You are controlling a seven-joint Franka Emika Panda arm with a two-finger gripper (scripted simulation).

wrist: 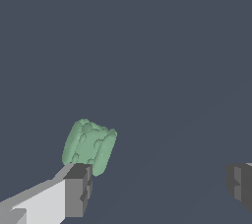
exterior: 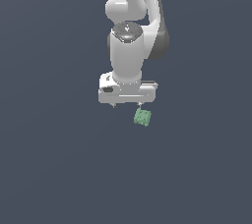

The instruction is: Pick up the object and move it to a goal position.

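Observation:
The object (exterior: 142, 117) is a small light-green ridged lump lying on the dark floor, just below the end of the white arm. In the wrist view the object (wrist: 89, 146) sits right beside one dark fingertip (wrist: 78, 188), outside the gap rather than between the fingers. My gripper (exterior: 127, 105) hangs above the floor with its fingers pointing down and spread wide. The gripper (wrist: 160, 186) is open and holds nothing. In the exterior view the object lies under the finger on that view's right.
A plain dark grey floor (exterior: 59, 169) fills both views. The white arm (exterior: 129, 46) reaches down from the upper middle of the exterior view.

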